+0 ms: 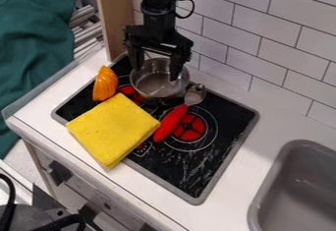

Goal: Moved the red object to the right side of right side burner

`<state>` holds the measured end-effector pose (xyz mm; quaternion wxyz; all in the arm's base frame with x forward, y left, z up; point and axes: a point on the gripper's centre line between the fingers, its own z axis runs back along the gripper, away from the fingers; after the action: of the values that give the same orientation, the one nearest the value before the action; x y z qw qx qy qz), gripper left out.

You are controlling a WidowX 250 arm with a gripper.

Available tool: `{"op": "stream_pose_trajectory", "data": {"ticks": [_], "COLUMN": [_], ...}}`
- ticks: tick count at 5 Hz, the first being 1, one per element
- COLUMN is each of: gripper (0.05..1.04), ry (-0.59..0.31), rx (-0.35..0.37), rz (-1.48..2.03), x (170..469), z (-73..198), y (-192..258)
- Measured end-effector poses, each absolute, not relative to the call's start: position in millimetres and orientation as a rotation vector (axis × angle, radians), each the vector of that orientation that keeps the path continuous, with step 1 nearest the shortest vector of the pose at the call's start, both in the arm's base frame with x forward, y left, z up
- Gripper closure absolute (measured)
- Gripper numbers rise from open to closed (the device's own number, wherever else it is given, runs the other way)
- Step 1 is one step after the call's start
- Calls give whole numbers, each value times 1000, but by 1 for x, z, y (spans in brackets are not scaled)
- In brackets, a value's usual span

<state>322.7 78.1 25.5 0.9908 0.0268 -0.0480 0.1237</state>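
Note:
The gripper [156, 73] hangs at the top of the stove, over the metal pot [154, 86], its two fingers spread wide apart with no object visible between them. A spoon with a red handle [171, 122] and a metal bowl lies slanted on the black stovetop, below and to the right of the pot. Its handle overlaps the left part of the right side burner [190, 128], and its bowl points up toward the wall. The gripper is above and to the left of the spoon, apart from its red handle.
A folded yellow cloth [113, 129] covers the stove's lower left edge, close to the end of the red handle. An orange object [105, 84] stands left of the pot. The tiled wall [263, 26] rises behind, and a grey sink [295, 188] lies at the lower right.

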Motion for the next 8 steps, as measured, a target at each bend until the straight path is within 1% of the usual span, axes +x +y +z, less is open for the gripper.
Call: {"op": "stream_pose_trajectory", "data": {"ticks": [1, 2, 3, 4, 5, 6, 7, 8], "gripper": [75, 75, 75, 75, 75, 75, 75, 75], "ry": [-60, -12, -23, -59, -81, -105, -90, -76], "rx": [49, 44, 45, 56, 41, 36, 43, 49], "rz": [251, 252, 224, 219, 224, 220, 202, 187], "x": [317, 298, 281, 265, 258, 264, 276, 293], "z": [14, -2, -3, 1, -3, -2, -9, -14], "y": [77, 66, 47, 32, 26, 22, 19, 14]}}
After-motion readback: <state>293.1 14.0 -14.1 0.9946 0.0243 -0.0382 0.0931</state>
